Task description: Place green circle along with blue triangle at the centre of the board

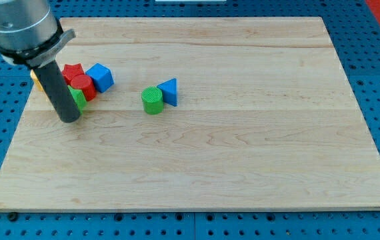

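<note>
The green circle [153,101] stands on the wooden board [197,160], left of the middle. The blue triangle [169,91] touches it on its upper right. My tip [69,119] rests on the board at the view's left, well left of this pair. It stands just in front of a cluster of blocks and hides part of them.
The cluster at the upper left holds a red star [73,71], a red cylinder [83,87], a blue cube [101,77], a green block [79,99] and a yellow block [36,81] mostly hidden behind the rod. Blue pegboard surrounds the board.
</note>
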{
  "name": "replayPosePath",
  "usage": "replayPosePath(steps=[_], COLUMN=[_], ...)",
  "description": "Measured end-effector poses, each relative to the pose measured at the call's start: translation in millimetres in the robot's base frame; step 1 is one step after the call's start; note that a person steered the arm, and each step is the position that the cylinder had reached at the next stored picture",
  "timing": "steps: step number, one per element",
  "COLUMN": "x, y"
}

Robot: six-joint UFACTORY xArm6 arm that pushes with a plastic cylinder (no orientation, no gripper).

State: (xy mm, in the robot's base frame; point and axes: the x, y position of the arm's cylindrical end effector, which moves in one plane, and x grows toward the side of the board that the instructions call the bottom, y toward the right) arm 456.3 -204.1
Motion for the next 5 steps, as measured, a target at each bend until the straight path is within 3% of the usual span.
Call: replayPosePath(steps=[3, 5], x=[-6, -2], y=[5, 74])
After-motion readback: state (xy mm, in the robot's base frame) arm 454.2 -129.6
